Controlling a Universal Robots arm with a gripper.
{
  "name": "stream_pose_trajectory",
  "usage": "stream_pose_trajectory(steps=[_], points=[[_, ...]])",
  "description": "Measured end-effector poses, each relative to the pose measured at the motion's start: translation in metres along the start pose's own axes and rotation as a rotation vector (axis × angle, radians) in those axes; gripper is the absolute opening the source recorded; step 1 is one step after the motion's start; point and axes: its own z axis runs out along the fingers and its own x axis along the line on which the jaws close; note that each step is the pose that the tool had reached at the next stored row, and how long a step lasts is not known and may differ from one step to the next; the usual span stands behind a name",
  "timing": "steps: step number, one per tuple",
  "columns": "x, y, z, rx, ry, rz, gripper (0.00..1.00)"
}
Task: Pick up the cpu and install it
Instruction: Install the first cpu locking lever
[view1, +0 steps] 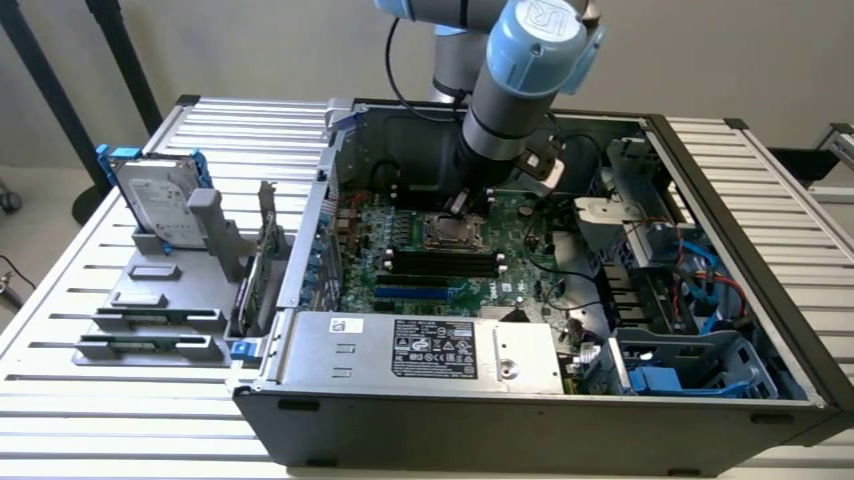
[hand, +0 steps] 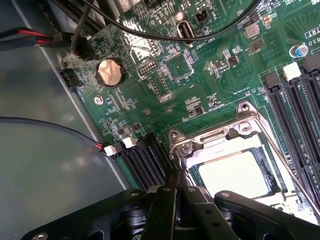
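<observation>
The gripper (hand: 176, 200) hangs over a green motherboard (hand: 200, 75) with its black fingers (hand: 165, 210) pressed together, holding nothing. Just beside the fingertips lies the metal socket frame (hand: 240, 145), and inside that frame sits the cpu (hand: 235, 172), its pale top glaring in the light. A round coin battery (hand: 109, 71) lies well apart from the socket, near the board's edge. Black memory slots (hand: 300, 115) run along the socket's far side from the battery.
</observation>
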Motion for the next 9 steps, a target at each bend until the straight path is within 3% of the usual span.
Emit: stream_pose_trajectory(steps=[6,9], points=[[-0.0022,0.0011,-0.0010,0.0017,0.0044,0.002,0.11],[-0.0020,0.0017,-0.0010,0.0045,0.0097,0.001,0.11]])
